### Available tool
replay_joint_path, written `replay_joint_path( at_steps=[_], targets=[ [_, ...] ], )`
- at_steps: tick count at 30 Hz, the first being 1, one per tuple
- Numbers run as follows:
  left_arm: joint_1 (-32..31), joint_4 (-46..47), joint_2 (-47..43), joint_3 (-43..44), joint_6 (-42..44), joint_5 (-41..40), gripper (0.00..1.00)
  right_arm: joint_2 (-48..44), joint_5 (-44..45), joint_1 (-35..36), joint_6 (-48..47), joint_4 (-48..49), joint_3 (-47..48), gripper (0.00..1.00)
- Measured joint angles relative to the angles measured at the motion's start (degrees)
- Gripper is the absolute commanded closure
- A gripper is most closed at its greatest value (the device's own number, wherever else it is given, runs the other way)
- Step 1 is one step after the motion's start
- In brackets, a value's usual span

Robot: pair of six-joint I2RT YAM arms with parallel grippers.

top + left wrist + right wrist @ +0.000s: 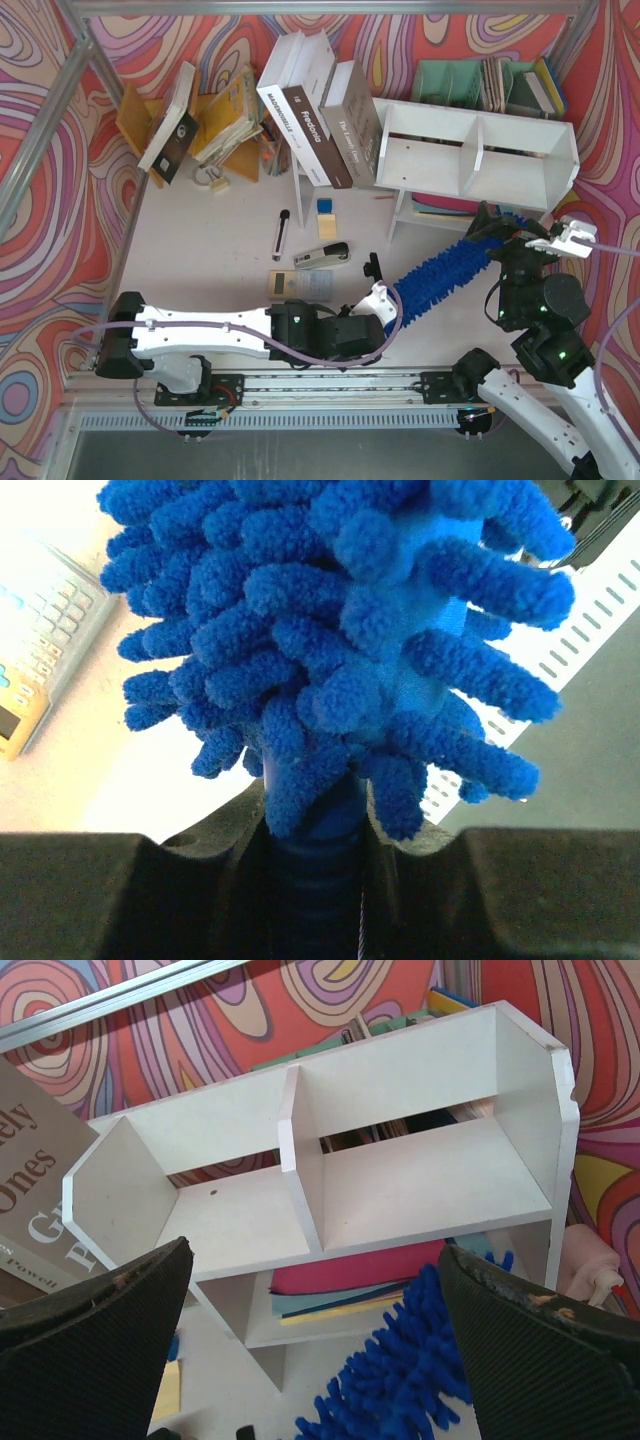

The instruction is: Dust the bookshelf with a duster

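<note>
Left hand (320,850) pinching hard on the ribbed blue handle of the duster (450,268), right at the base of the head. Right hand (315,1340) spread wide, holding nothing, its textured black pads framing the bookshelf (400,1190). The duster slants across over the desk (220,230), its tip down by the shelf's legs, below the right compartment. No bristle on a board yet, so I'd say all the wiping lies ahead. The head is soft, plump chenille noodles. The shelf is flat, matte white boards, square-edged, with a dark speck (213,1192) in the left bay.
</note>
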Motion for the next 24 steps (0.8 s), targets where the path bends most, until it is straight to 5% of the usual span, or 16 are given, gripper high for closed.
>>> replay_joint_path(
  at_steps=[24],
  targets=[
    [7.6,5.4,2.3,-4.9,-1.7,-3.6,1.0,-0.7,1.7,0.0,-1.0,1.7,-2.1,0.01]
  ],
)
